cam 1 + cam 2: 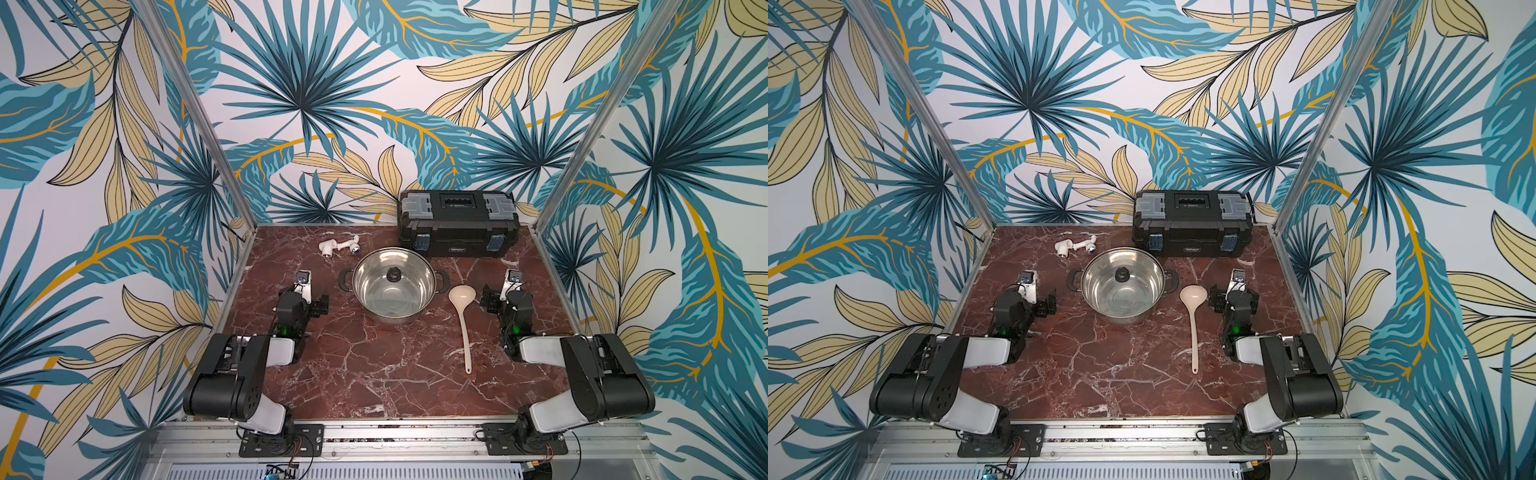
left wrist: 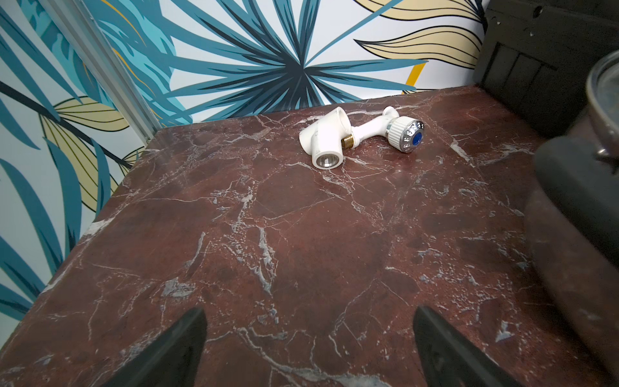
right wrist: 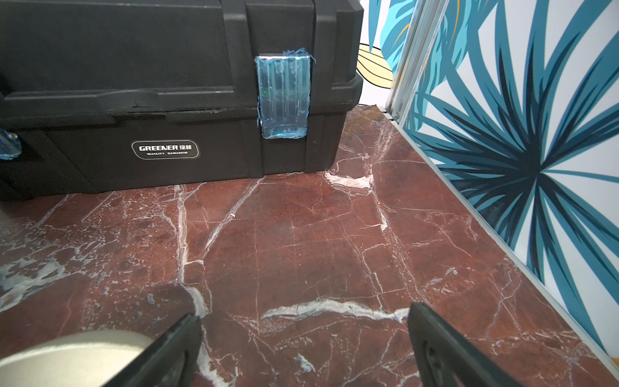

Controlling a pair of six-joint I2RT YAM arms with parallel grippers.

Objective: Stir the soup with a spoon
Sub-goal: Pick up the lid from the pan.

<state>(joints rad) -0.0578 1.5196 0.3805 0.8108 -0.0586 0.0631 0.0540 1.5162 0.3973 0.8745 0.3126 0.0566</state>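
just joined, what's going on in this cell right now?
Nothing is being handled yet. Both arms sit low at the sides of the marble table, with the left claw and right claw open and empty. The cream spoon lies flat beside the steel pot, on the right arm's side, bowl toward the back. A black knob shows at the pot's centre, apparently on a clear lid. A white pipe fitting and a black toolbox sit further back.
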